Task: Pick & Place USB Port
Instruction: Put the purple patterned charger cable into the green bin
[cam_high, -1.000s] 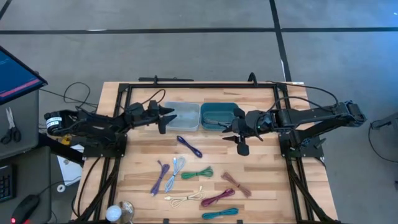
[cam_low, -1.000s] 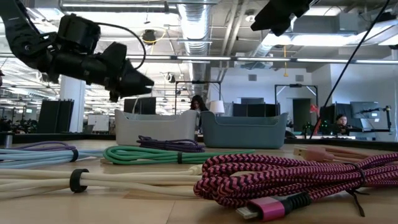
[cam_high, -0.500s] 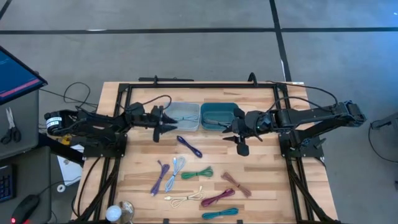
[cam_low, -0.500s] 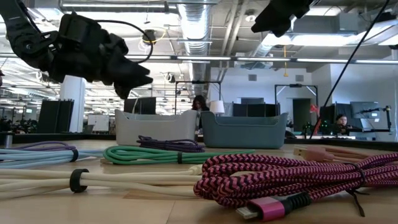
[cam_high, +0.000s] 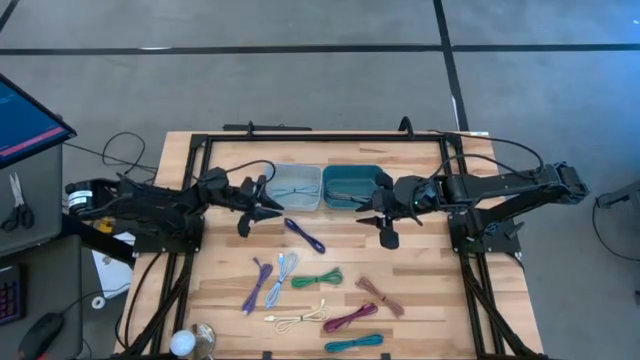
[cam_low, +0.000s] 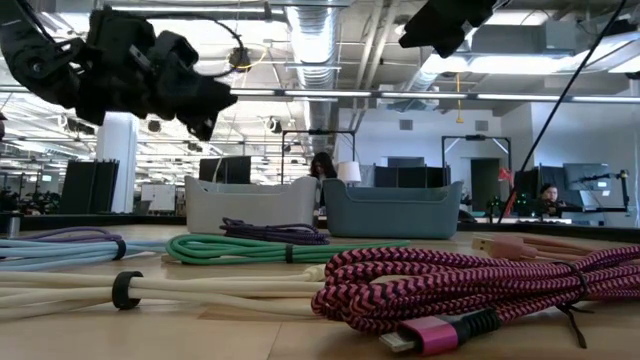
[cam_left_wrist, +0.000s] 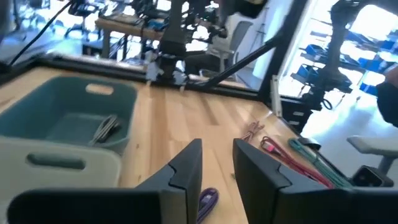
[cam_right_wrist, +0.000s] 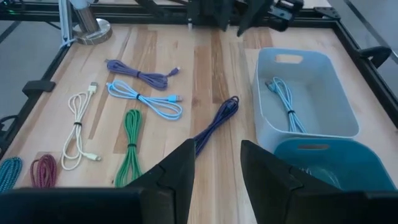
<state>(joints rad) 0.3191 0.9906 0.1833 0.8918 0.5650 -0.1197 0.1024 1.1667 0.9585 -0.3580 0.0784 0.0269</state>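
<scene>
High view shows the left gripper (cam_high: 250, 200) held above the tabletop (cam_high: 420, 270), just in front of the grey bin (cam_high: 295, 187) and beside the dark purple cable (cam_high: 305, 235). Its fingers (cam_left_wrist: 186, 165) stand parted with a gap between them and nothing in it. The right gripper (cam_high: 385, 215) waits in front of the teal bin (cam_high: 350, 185), fingers likewise apart and empty.

The grey bin already has a light blue cable (cam_right_wrist: 287, 99) lying in it, and the teal bin has a grey one (cam_left_wrist: 107, 126). The other cables lie loose on the front half of the tabletop: lilac (cam_high: 258, 283), light blue (cam_high: 284, 270), green (cam_high: 318, 279), cream (cam_high: 298, 317), magenta (cam_high: 350, 318), teal (cam_high: 353, 343) and a pinkish one (cam_high: 378, 295).

The dark purple cable looks the likely next pick for the left arm, being the nearest. To do it well, the fingers should open wide, turn to straddle the bundle crosswise, and come down over its middle, where the strands are gathered, not at a loose end. Close only once the tips reach the wood, so that all the strands are caught. Lift straight up so that no strand drags on the bin wall.
</scene>
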